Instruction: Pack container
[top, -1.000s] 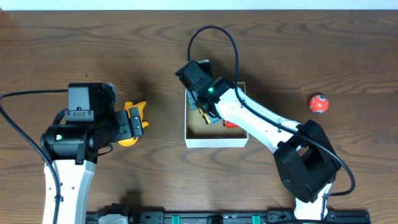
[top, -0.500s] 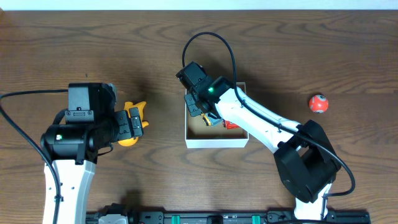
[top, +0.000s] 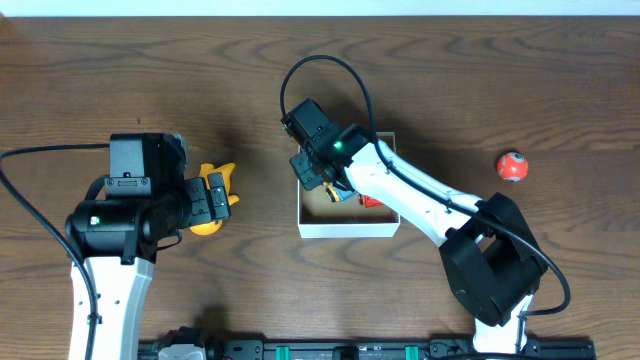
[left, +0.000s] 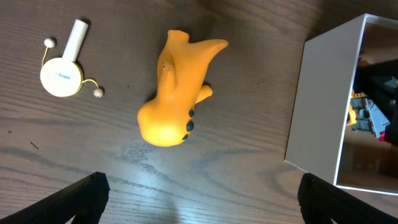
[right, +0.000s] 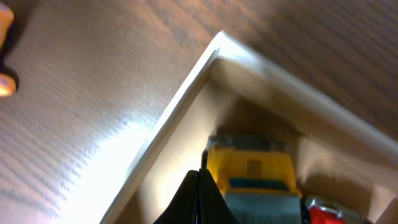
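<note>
The container (top: 345, 229) is a small white-walled square box with a brown inside, at mid-table. It also shows in the left wrist view (left: 323, 106) and the right wrist view (right: 186, 93). A yellow and grey toy truck (right: 252, 171) and a red toy (top: 371, 201) lie inside it. My right gripper (top: 312, 172) is shut and empty over the box's far-left corner, beside the truck. An orange duck-like toy (left: 174, 93) lies on the table left of the box. My left gripper (left: 199, 199) is open and empty, high above that toy.
A red ball (top: 512, 166) lies at the right of the table. A small white and yellow drum toy with a handle (left: 64, 67) lies left of the orange toy. The right arm's black cable loops above the box.
My right gripper has moved a little left and toward the box's near side. The left arm and the toys have not moved.
</note>
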